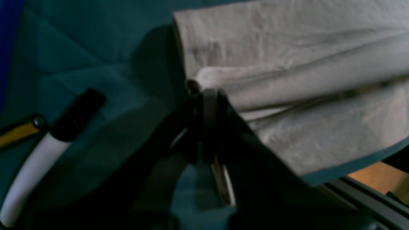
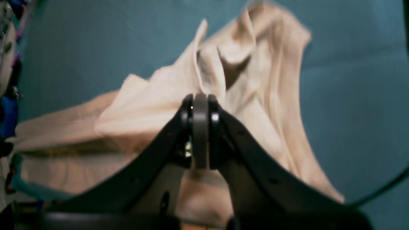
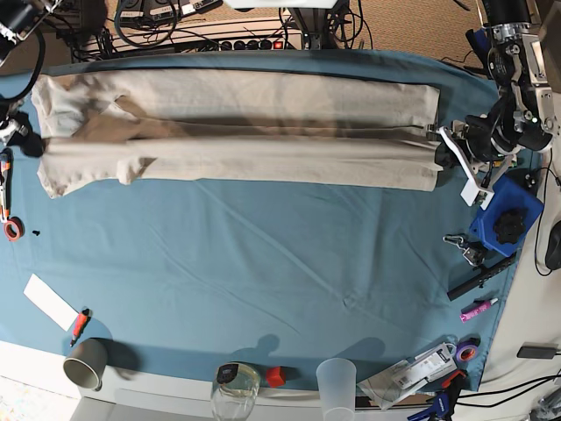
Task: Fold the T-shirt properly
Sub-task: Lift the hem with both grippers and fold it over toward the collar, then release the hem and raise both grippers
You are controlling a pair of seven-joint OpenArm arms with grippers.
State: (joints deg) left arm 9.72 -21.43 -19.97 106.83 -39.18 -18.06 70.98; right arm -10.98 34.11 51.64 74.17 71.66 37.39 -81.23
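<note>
Where the left wrist camera looks down, the left gripper (image 1: 209, 95) has its jaws clenched on a rolled fold at the edge of the T-shirt (image 1: 303, 64), which lies in pale layers over the blue tablecloth (image 1: 96, 57); a white-and-black marker pen sits at the lower left, blurred. In the right wrist view the right gripper (image 2: 200, 105) is pressed tight as well, its dark jaws meeting on a bunched corner of the T-shirt (image 2: 262, 80), and the cloth rises in peaks ahead of it — lifted off the tablecloth (image 2: 351, 95) there. From the base view the T-shirt (image 3: 245, 132) stretches as a long band across the far part of the table, folded lengthwise, one end at the left arm's gripper (image 3: 438, 145) on that view's right, the other end crumpled near the view's left edge, where the right arm is mostly out of frame. Along the near edge stand a paper cup (image 3: 85, 361), a glass jar (image 3: 235, 386) and a clear plastic cup (image 3: 336, 384) — well apart from the shirt.
</note>
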